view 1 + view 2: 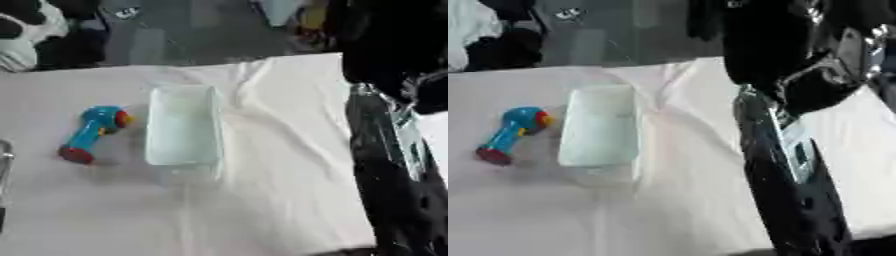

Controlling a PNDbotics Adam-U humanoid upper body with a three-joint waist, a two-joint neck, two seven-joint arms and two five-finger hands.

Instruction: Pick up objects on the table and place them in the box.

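Right arm [785, 150]: big, black w/ silver bits, down along right side of the tabletop [262, 200]. Right robot hand [802, 220] lost in the dark upper end of that arm; cannot tell if open or shut, or if holding anything.

Left robot hand [3, 165]: only a thin grey sliver at far left edge. Cannot tell open or shut there either.

Box [182, 127]: see-through, pale, long shape, open top up. Sits flat on the tabletop, well to the left of the right robot hand, w/ bare white cloth between. Looks to have nothing inside.

Toy [92, 132]: blue body, red cap at near end, yellow and red bit at fat far end. Lies on its side, tilted. Even further left from the right robot hand, on the other side of the box. Just beside box's left wall, not touching it. Between the left robot hand sliver and the box, nearer the box. Not in the box yet.

White cloth [684, 90] over whole tabletop, w/ wrinkles by box's far right corner, left of the right robot hand.

Neither robot hand touching toy or box.
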